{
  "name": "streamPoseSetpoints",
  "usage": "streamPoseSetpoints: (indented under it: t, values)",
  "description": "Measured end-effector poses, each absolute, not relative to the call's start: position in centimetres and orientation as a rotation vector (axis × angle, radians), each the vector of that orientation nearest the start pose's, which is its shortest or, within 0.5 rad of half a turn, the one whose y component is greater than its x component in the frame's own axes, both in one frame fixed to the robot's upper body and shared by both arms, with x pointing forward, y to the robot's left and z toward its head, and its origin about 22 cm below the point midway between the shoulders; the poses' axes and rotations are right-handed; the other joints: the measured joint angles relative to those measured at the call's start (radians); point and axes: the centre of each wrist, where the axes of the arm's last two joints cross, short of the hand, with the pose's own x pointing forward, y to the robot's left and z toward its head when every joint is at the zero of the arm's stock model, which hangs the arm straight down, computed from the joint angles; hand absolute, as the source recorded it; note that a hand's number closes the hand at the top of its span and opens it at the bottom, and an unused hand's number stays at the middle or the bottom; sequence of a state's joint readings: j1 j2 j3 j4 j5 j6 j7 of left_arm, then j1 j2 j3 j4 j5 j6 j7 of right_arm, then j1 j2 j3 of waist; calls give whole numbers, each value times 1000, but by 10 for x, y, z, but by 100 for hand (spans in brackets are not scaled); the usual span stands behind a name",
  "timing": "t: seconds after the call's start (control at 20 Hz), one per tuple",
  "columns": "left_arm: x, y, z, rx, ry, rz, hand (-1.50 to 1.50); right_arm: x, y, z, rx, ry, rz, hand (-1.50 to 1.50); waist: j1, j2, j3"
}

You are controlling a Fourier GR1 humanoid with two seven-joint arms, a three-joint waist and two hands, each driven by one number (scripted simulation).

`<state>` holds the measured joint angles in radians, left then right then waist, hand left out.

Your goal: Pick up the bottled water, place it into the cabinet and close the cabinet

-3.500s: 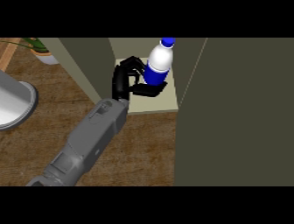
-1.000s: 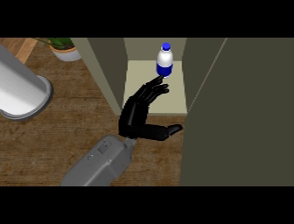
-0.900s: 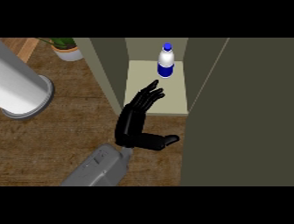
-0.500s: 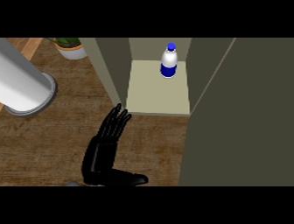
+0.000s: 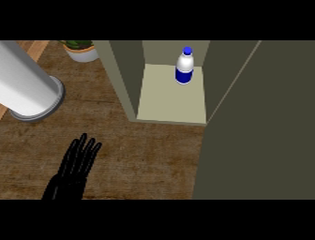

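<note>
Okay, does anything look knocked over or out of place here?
Nothing stands out. The water bottle stands upright on the cabinet shelf, and the cabinet door is open. One open hand shows low over the counter.

Bottled water upright in cabinet, far ahead-right of hand; canister ahead-left on worktop.

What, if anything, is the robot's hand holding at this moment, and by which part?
Nothing. The visible hand is open over the counter, apart from the bottled water standing in the cabinet.
</note>
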<state>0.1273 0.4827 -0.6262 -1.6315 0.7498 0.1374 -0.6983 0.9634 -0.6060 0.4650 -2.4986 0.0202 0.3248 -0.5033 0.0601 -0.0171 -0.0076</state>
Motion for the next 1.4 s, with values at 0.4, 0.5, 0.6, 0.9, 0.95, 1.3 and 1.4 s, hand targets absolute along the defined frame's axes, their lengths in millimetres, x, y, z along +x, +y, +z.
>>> streamPoseSetpoints:
  t: [0.4, 0.5, 0.6, 0.9, 0.95, 1.3, 1.4]
  values:
    - [133, 277, -17, -466, -1822, 119, -150, 38, -216, 118, 643, -1782, 588, 150, 12, 10, -3]
    - [126, 290, -12, -472, -1834, 107, -150, 41, -212, 119, 647, -1781, 593, 150, 21, 13, -3]
    - [122, 302, -8, -480, -1836, 97, -150, 45, -208, 120, 654, -1780, 603, 150, 30, 18, -3]
    - [118, 325, -3, -505, -1835, 65, -150, 67, -199, 128, 677, -1809, 759, 150, 62, 30, -5]
    - [118, 329, -1, -508, -1834, 59, -150, 71, -199, 130, 671, -1819, 784, 150, 69, 30, -6]
    - [119, 344, 6, -523, -1839, 34, -150, 92, -189, 141, 662, -1851, 913, 150, 105, 39, -10]
    - [120, 347, 8, -522, -1842, 29, -150, 96, -185, 143, 661, -1833, 933, 150, 110, 41, -11]
